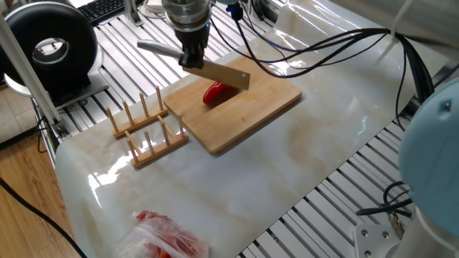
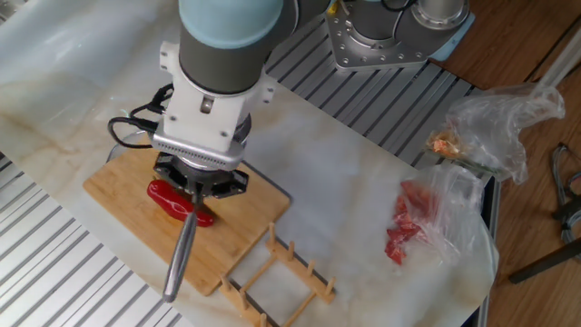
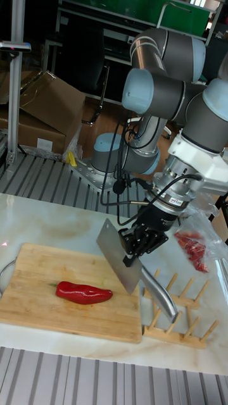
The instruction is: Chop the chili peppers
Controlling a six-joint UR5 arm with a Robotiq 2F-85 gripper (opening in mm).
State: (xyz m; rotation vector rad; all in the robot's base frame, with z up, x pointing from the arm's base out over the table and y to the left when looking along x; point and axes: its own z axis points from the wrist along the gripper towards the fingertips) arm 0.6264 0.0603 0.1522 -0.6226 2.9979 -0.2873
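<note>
On the pale marble table (image 1: pixel 301 158), one fixed view shows the cleaver (image 1: pixel 224 72) hiding part of the chili pepper (image 1: pixel 216 94) on the cutting board (image 1: pixel 251 107). In the other fixed view the gripper (image 2: pixel 193 186) covers the pepper's middle. The tall fixed view shows the pepper whole and uncut, the claw clamped on the cleaver's blade near the handle, blade above and beside it; all chopping remains.

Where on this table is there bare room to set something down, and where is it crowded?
Free: the marble table between the cutting board, the wooden rack and the plastic bag. Also free is the board's end nearest the rack. Crowded: over the chili pepper, where the end effector holds the cleaver.
</note>
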